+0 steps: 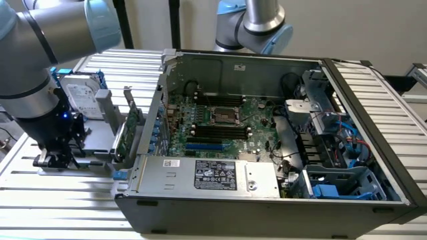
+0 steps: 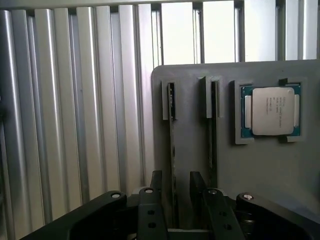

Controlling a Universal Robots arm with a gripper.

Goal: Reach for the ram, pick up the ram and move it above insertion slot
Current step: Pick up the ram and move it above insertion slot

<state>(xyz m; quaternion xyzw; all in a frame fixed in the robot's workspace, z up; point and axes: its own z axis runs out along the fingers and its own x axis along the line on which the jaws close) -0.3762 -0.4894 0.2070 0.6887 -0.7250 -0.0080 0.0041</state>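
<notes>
1. The arm [image 1: 40, 75] leans down at the exterior view's left, outside the open case [image 1: 267, 210]. Its pincer [image 1: 57, 159] is low over a grey holder [image 1: 93, 162] on the ribbed metal bench [image 1: 67, 200].
2. From the wrist, the pincer [image 2: 176, 176] is spread, with one finger [image 2: 156, 192] on each side of the ram [image 2: 172, 145]. There is a visible gap to the stick on both sides, so nothing is pinched.
3. The ram stands on edge in a narrow groove of the holder [image 2: 270, 170], seen edge-on as a thin dark strip. It has not been lifted out.
4. A second stick [image 2: 213, 135] sits on edge in the neighbouring groove, parallel to the ram and outside the fingers.
5. Beyond that stick, a processor chip [image 2: 272, 111] lies flat in a square recess of the holder.
6. The slot [image 1: 220, 130] is inside the case, one of a group of long black sockets lying parallel on the green board. In the exterior view the group is just below the square metal socket [image 1: 227, 116], and a like group lies on the socket's other side.
7. Pincer and slot are well apart, with the case wall between them.
8. A hard drive [image 1: 83, 97] stands propped up just behind the arm.
</notes>
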